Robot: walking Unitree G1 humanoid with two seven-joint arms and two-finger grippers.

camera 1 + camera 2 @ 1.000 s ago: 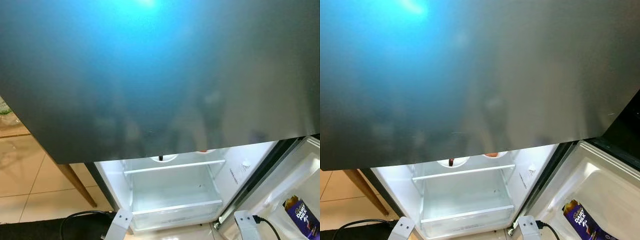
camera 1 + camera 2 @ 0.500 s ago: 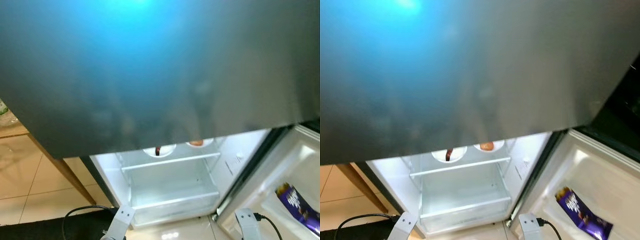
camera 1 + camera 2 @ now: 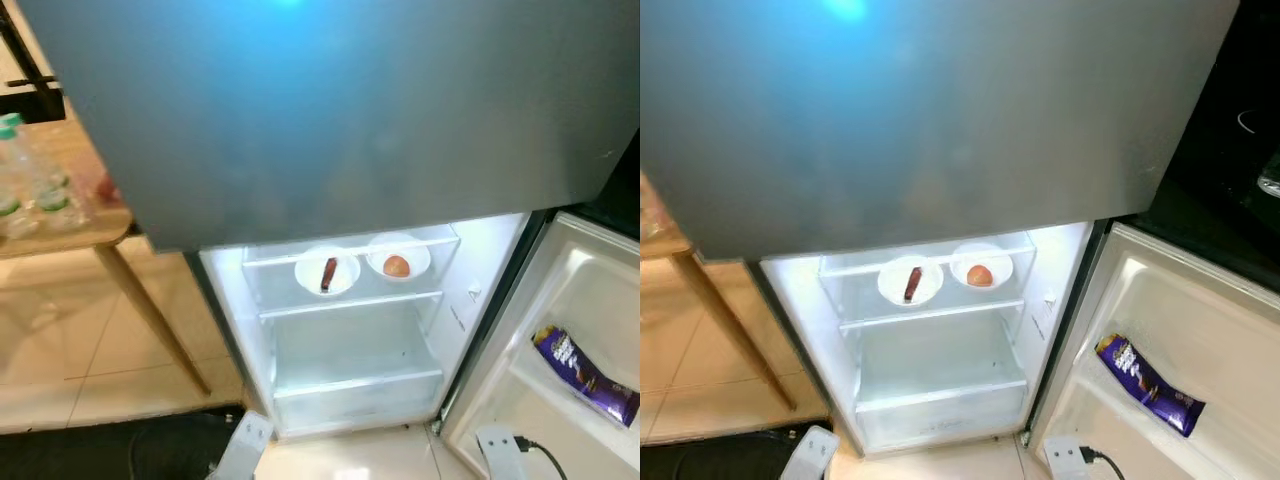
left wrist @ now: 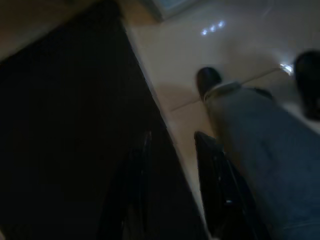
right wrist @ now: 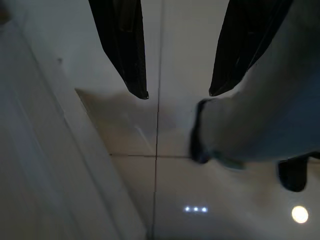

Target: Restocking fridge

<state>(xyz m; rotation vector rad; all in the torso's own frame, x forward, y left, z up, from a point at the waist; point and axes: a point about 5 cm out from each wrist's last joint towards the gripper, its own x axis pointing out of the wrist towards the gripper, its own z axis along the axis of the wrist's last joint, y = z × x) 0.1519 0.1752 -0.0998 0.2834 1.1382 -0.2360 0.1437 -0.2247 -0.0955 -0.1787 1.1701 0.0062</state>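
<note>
Open fridge (image 3: pixel 940 400) – lit white, two plates (image 3: pixel 910 281) shelved.

Both end effectors (image 5: pixel 177 92) (image 4: pixel 172 145) hang low, fingers apart.

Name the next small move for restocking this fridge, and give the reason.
Probably turn toward the wooden table on the robot's left and fetch one of the bottles standing there. The left gripper and right gripper both hang open and empty over the floor, while the lit lower fridge compartment stands open with bare space below its two plates.
</note>
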